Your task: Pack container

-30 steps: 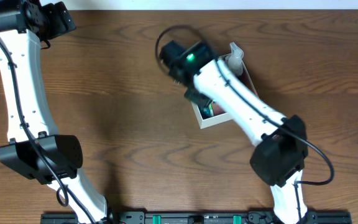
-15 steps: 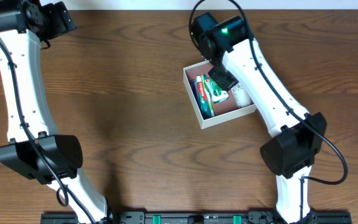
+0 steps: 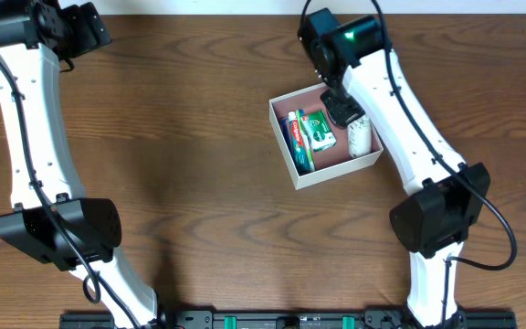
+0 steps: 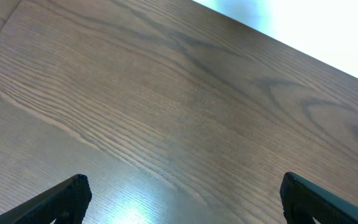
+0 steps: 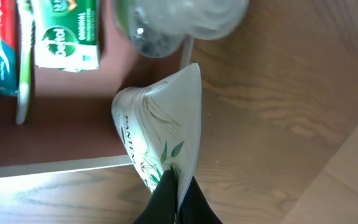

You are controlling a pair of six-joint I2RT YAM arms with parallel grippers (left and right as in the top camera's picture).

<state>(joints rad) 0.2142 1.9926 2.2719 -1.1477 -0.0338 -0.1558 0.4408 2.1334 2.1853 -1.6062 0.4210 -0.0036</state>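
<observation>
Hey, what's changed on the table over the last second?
The right arm shifted a little to the right over the container, uncovering more of the boxes inside. Its fingers are shut on a white tube. The left arm stayed put.

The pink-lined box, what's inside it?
A toothpaste box, a green soap box and a white tube, pinched by the right gripper. The right arm covers a corner of the container; anything there is hidden.
</observation>
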